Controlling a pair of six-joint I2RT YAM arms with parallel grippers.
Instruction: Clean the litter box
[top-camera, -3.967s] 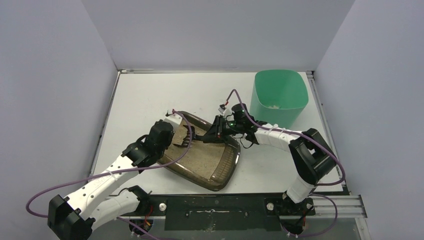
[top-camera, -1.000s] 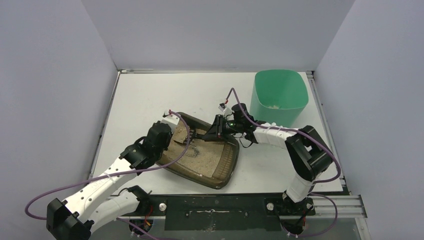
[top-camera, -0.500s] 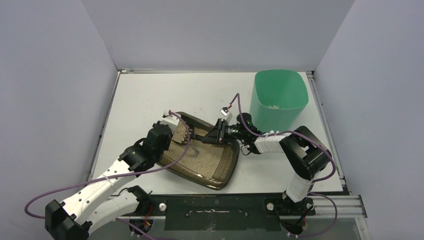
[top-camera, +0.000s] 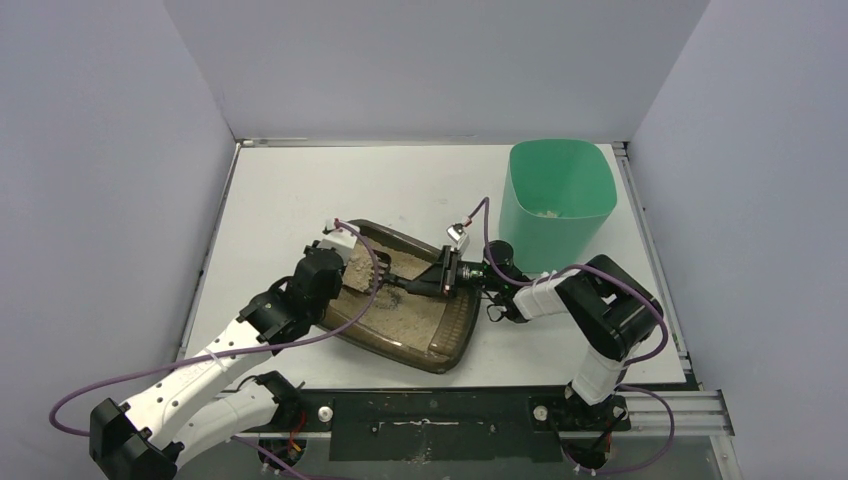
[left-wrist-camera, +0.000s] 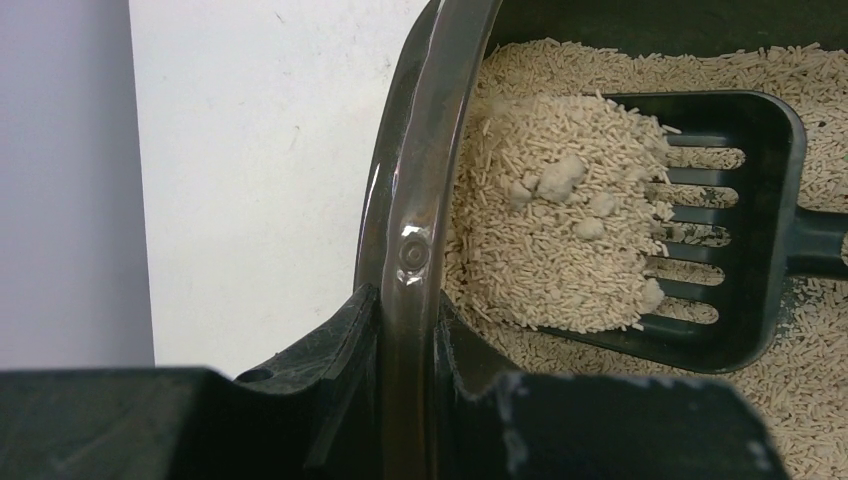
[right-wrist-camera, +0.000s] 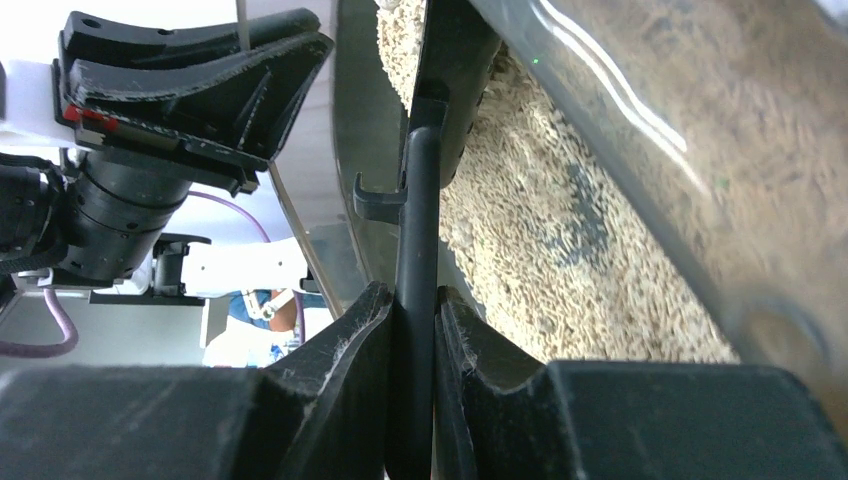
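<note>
One litter box (top-camera: 463, 325) holds beige granules (top-camera: 415, 315); left end effector (left-wrist-camera: 405, 312) clamps its rim, right end effector (right-wrist-camera: 418, 312) clamps one loaded scoop (left-wrist-camera: 752, 205). One green bin (top-camera: 540, 245) stands at two o'clock.

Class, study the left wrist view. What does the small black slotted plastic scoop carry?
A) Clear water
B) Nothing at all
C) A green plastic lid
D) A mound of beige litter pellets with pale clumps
D: the small black slotted plastic scoop carries a mound of beige litter pellets dotted with pale clumps, inside the shallow dark grey plastic litter box.
</note>
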